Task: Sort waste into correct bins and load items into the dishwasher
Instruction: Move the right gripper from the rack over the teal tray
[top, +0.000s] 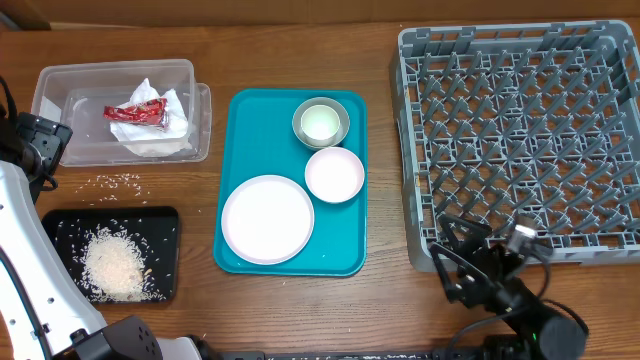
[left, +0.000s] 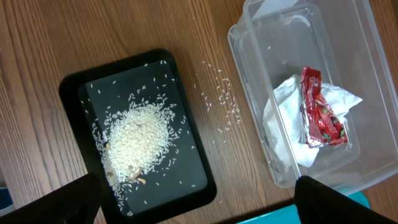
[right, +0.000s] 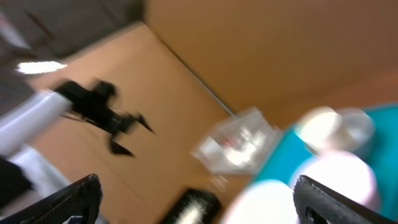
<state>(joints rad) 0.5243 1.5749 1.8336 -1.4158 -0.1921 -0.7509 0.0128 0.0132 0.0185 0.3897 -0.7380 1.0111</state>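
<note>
The tabletop (left: 37, 74) looks like matt wood grain; the tub (left: 280, 37) is clear, glossy plastic — the wrapper (left: 318, 109) shiny and crinkled, the napkins (left: 283, 121) crumpled paper.

The flat tray (left: 140, 78) holding rice (left: 137, 140) is lying nearer the robot than the left gripper (left: 196, 190). The tub (left: 280, 56), holding napkins (left: 280, 124) with the wrapper (left: 320, 109) on them, is lying ahead-right, loose grains (left: 224, 99) sitting between them.

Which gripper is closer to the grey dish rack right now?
Right. The right gripper is by the dish rack's near left corner; the left gripper is far off on the opposite side, beside the clear tub.
</note>
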